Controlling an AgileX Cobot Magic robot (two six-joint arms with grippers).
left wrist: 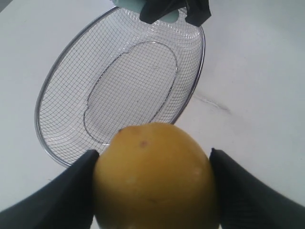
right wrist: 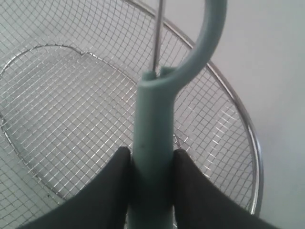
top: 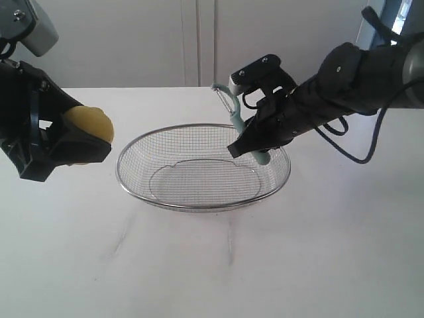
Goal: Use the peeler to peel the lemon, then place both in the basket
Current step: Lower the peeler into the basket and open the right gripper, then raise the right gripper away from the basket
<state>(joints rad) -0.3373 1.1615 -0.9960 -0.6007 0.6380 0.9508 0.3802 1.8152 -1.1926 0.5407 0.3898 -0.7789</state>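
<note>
Frame left: left tool (left wrist: 152,157) clamped on lemon (top: 90,123), held above the tabletop (top: 331,252) beside the basket (top: 199,207). Frame centre: right tool (right wrist: 151,157) grasping peeler (top: 233,109) by the handle, head up, over the basket's right rim.

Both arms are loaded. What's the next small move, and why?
Probably open the right gripper to let the peeler drop into the basket, with the left gripper still holding the lemon: the peeler is already over the basket.
</note>
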